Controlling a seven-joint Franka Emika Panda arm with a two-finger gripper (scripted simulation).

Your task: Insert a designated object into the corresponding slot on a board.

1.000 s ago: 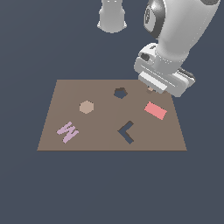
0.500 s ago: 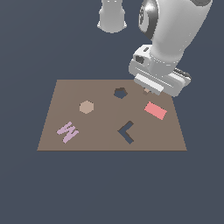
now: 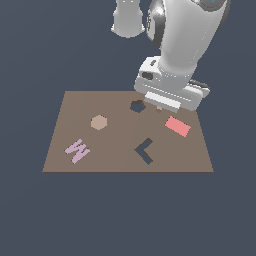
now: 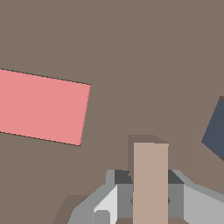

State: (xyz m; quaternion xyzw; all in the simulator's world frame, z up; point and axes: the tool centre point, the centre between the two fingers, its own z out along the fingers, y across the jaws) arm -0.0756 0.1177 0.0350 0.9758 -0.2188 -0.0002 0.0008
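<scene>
My gripper [image 3: 159,106] hangs over the far right part of the brown board [image 3: 115,155], shut on the tan block [image 4: 150,181]. In the wrist view one arm of the block sticks out between the grey fingers [image 4: 192,205]. In the exterior view only a sliver of the block [image 3: 159,108] shows under the hand. The slot [image 3: 145,150], a dark navy chevron cutout, lies nearer the board's front edge, apart from the gripper and uncovered.
A dark pentagonal hole [image 3: 137,106] lies just to the exterior view's left of the gripper; its edge [image 4: 215,129] shows in the wrist view. A red rectangle [image 3: 178,126] lies to the right, a tan hexagon [image 3: 99,122] and a pink W shape [image 3: 77,150] to the left.
The arm has shifted toward the exterior view's left with the tan block still held. The shapes on the board have not moved.
</scene>
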